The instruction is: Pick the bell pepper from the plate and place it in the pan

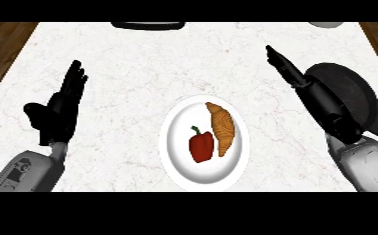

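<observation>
With the right robot hand (325,96) spread flat, the red bell pepper (201,146) touching the croissant (223,128) at its 1 o'clock risks a grasp nudging both on the plate (177,169).

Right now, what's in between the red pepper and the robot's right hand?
In the head view, the croissant lies beside the bell pepper on the white plate, then bare counter up to the right hand.

the white marble counter (133,69) is lit bright and even, with no visible light source and no hot glare. barely any shadows fall under the plate (177,154) or the hands. the black pan (353,91) and the right hand (317,96) merge into one dark mass, their outlines hard to separate.
</observation>
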